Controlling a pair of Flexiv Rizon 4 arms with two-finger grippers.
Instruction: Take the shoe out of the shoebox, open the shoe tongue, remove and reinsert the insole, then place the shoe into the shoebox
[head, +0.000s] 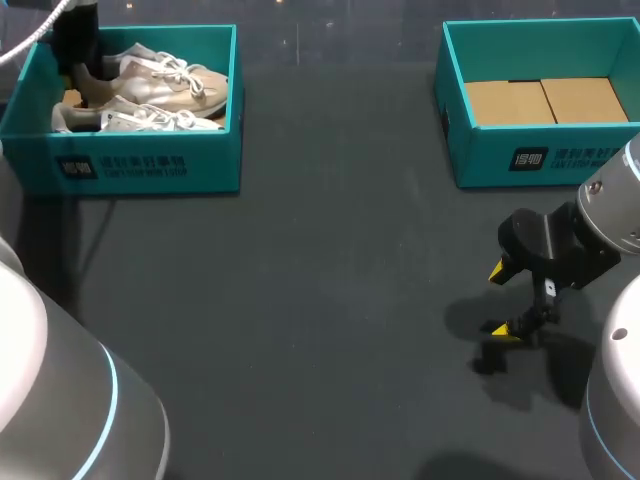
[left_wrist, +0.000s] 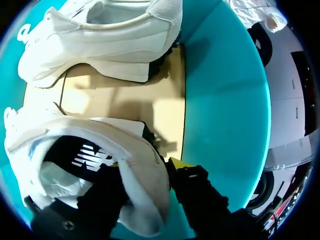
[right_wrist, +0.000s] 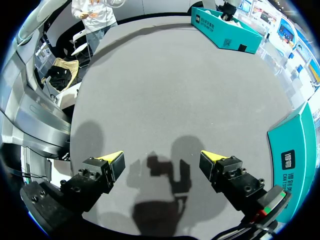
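We are viewing the dark tabletop (head: 330, 300), which is carrying two teal boxes at its far edge. The left shoebox (head: 140, 170) is holding a pair of pale shoes. The right shoebox (head: 540, 160) is showing only its cardboard floor. Our left arm (head: 75, 40) is reaching down into the far-left corner of the left shoebox.

In the left wrist view, the nearer shoe (left_wrist: 125, 145) is lying on the box floor with its heel toward the wrist, and the second shoe (left_wrist: 100, 45) is lying just beyond it. The left end effector (left_wrist: 147, 167) is straddling the heel collar, one finger inside the opening and one outside, and it is opening around that wall. The right end effector (head: 502, 300) is hanging over bare tabletop at the near right, its fingers standing wide apart and holding nothing.

We are judging the first step, taking the shoe out, to be in hand. The next move is calling for a closed grip and a straight lift clear of the box walls and the neighbouring shoe, then a carry toward the tabletop's middle.
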